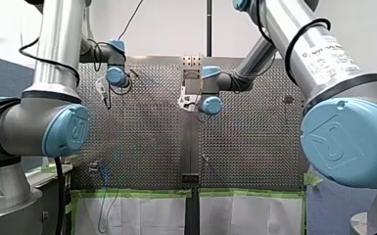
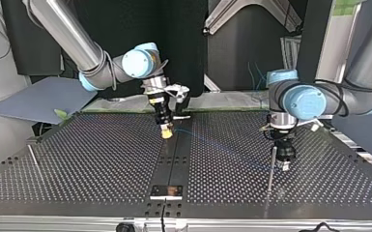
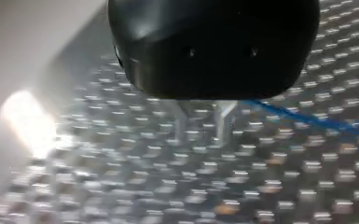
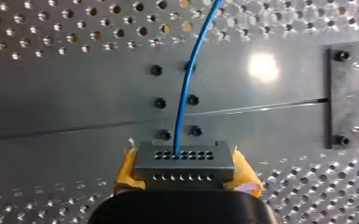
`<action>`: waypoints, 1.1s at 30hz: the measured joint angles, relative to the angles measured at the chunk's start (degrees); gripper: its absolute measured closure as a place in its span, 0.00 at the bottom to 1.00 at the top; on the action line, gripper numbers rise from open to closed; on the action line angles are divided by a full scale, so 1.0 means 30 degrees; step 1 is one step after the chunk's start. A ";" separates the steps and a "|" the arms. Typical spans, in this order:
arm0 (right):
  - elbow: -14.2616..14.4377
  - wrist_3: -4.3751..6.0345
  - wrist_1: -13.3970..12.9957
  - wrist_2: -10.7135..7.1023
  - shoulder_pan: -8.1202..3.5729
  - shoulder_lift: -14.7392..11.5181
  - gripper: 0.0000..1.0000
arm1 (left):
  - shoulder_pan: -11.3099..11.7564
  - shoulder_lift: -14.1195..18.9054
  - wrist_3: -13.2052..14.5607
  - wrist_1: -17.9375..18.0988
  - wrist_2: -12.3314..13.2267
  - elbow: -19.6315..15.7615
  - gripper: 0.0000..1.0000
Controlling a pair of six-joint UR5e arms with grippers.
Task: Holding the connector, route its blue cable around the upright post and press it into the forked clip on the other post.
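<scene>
Connector [image 4: 184, 163]: small grey rectangular block with two rows of round holes on its face, clamped at both ends by my right gripper [image 4: 185, 179] between its two yellow pads [image 4: 127, 170]. It sits low over the table's plain dark centre strip [image 2: 174, 159]. One thin, smooth blue cable [image 4: 186, 93] leaves a hole in the upper row. In the top view it shows only faintly, running low off the strip toward that view's right. Two slim metal rod posts: one upright post [image 2: 271, 169] well to the strip's right in the top view, the other post [image 2: 33, 155] far to the strip's left, leaning. I cannot tell which one carries the forked clip. My left gripper [image 2: 284, 164] has a rounded black body and hangs just beside the upright post. Its two bare metal fingers [image 3: 224, 122] stand a narrow gap apart with nothing between them, and the cable passes beside them. The table [image 2: 87, 154] is matte metal with dense round perforations either side of the strip. A dark bolted plate [image 4: 349, 93] lies on the strip ahead of the connector. There are two silver arms with blue joint caps. Green tape [image 1: 137, 192] edges the table, a white sheet [image 1: 142, 215] lies below it, and a blue-grey panel [image 2: 38, 99] sits beyond the far-left corner.
</scene>
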 joint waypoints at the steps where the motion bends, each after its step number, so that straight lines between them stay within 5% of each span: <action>1: -0.0001 0.0002 -0.0008 0.0000 -0.0003 0.0065 0.73 | -0.0047 -0.0139 0.0026 -0.0158 0.0045 -0.0001 0.28; 4: 0.0002 -0.0003 -0.0043 0.0012 -0.0002 0.0303 0.73 | -0.0130 -0.0314 0.0056 -0.0333 0.0102 -0.0004 0.18; 10: 0.0003 -0.0019 -0.0169 0.0019 0.0059 0.0941 0.73 | -0.0186 -0.0497 -0.0064 0.0043 0.0557 0.0015 0.16; 24: 0.0003 0.0012 -0.0609 0.0195 0.0051 0.2503 0.73 | -0.0154 -0.1777 -0.0142 -0.0703 0.0322 0.1245 0.16; 33: 0.0680 0.0163 -0.1147 0.0825 -0.0008 0.3332 0.73 | -0.0221 -0.1810 -0.0088 -0.0908 0.0308 0.1339 0.16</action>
